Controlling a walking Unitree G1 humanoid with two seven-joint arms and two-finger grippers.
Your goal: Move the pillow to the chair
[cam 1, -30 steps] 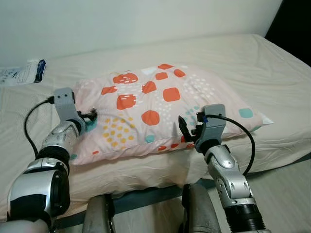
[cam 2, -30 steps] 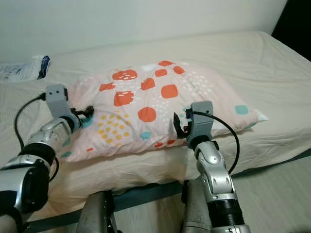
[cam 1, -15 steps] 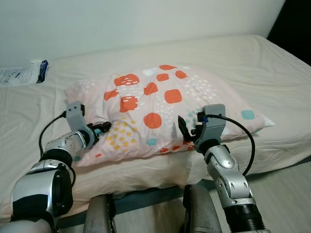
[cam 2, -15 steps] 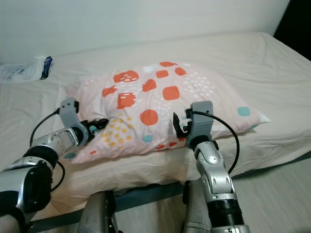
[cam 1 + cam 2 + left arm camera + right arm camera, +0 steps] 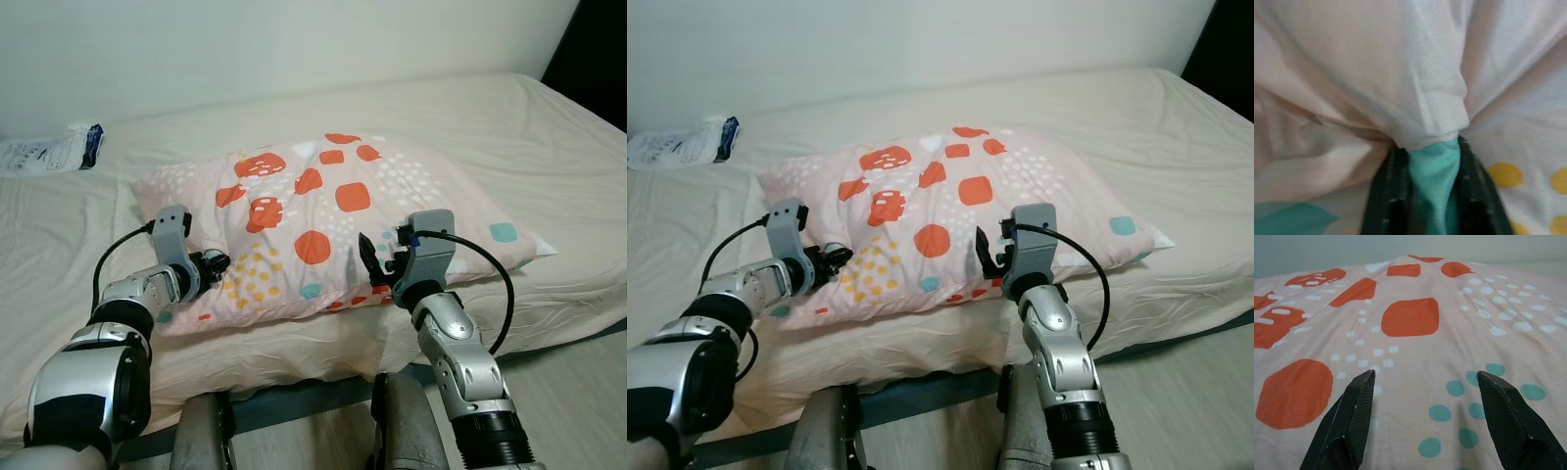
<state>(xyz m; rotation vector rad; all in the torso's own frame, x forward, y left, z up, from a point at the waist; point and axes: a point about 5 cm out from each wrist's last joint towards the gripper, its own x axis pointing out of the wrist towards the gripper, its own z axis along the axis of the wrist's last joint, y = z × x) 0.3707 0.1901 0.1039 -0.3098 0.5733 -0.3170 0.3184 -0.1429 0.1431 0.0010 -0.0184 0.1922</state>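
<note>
A pink pillow [image 5: 333, 220] with orange blocks, yellow dots and teal spots lies across the bed. My left gripper [image 5: 214, 262] is at the pillow's near left corner, shut on a pinched fold of its cover [image 5: 1434, 147]. My right gripper [image 5: 374, 262] stands open at the pillow's near edge, right of centre, its two fingers [image 5: 1347, 421] spread wide over the fabric without closing on it.
The bed [image 5: 549, 137] with a cream sheet runs from left to right, its near edge just in front of my legs [image 5: 201, 436]. A white and blue plastic packet [image 5: 54, 149] lies at the far left. A pale wall stands behind.
My left gripper has moved in and to the right along the pillow's near left corner and dropped lower. The pillow's left end has bunched towards the centre. The right gripper has held still.
</note>
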